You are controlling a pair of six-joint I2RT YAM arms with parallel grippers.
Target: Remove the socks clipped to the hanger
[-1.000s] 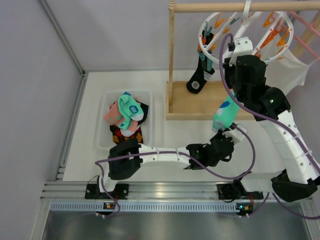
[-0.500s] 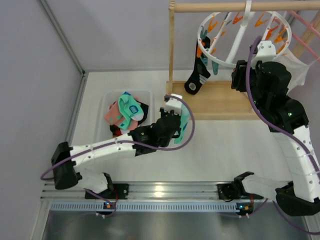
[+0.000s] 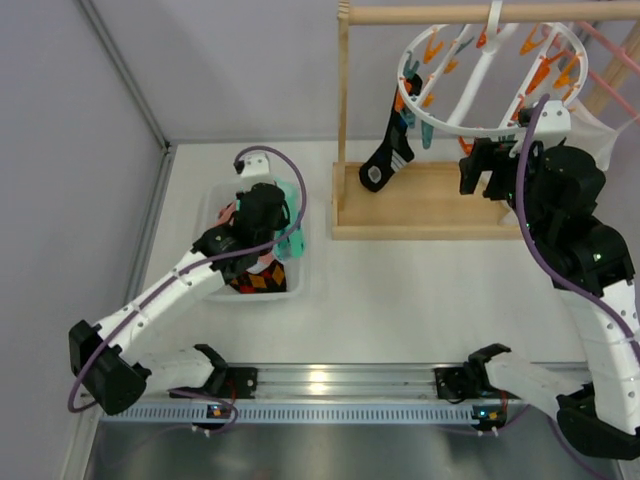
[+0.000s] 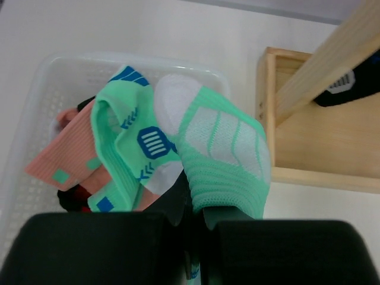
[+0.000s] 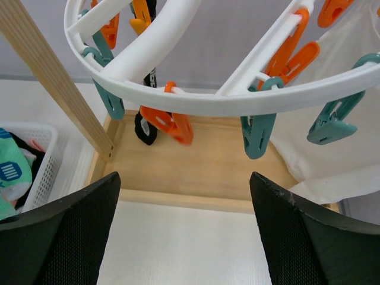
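Black sock [image 3: 392, 150] points down off hanger [image 5: 196, 102]; left jaws pinch mint sock [image 4: 222, 148].

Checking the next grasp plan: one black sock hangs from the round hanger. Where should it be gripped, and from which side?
Probably the upper leg of the black sock, just below its peg, where the fabric hangs straight and flat. Come in from the right, under the ring of the hanger, because the wooden post stands close on the sock's left.
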